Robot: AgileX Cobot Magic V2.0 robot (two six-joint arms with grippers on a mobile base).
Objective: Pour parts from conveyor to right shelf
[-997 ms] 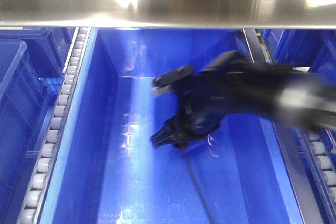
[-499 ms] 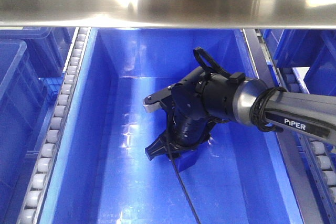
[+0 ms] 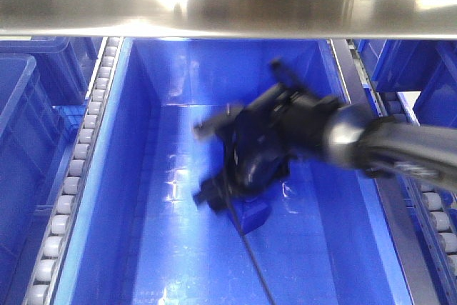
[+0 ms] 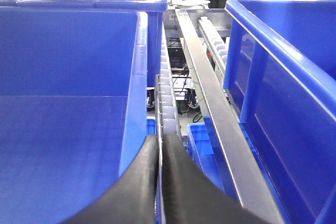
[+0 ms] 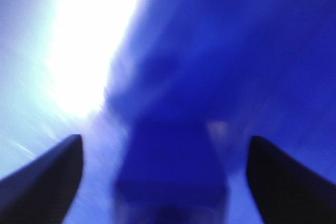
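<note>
One of the parts, a small glossy blue block (image 3: 251,216), lies on the floor of a deep blue bin (image 3: 178,262) on the right shelf (image 3: 228,5). My right gripper (image 3: 213,165) reaches into this bin from the right, motion-blurred, just above and left of the block. In the right wrist view the block (image 5: 170,169) shows as a blur between the two dark fingers (image 5: 50,174), which stand wide apart; the right gripper (image 5: 164,145) is open. My left gripper (image 4: 160,142) is shut, empty, over a roller rail. The conveyor is out of view.
White roller tracks (image 3: 78,162) run beside the bin, with more blue bins at the left (image 3: 21,141) and right (image 3: 428,83). A steel beam crosses low overhead. In the left wrist view, bins (image 4: 63,103) (image 4: 294,77) flank a steel rail (image 4: 210,98).
The right gripper has moved left and down inside the bin. Its fingers have spread, and the blue block now lies on the bin floor below it. The arm is blurred.
</note>
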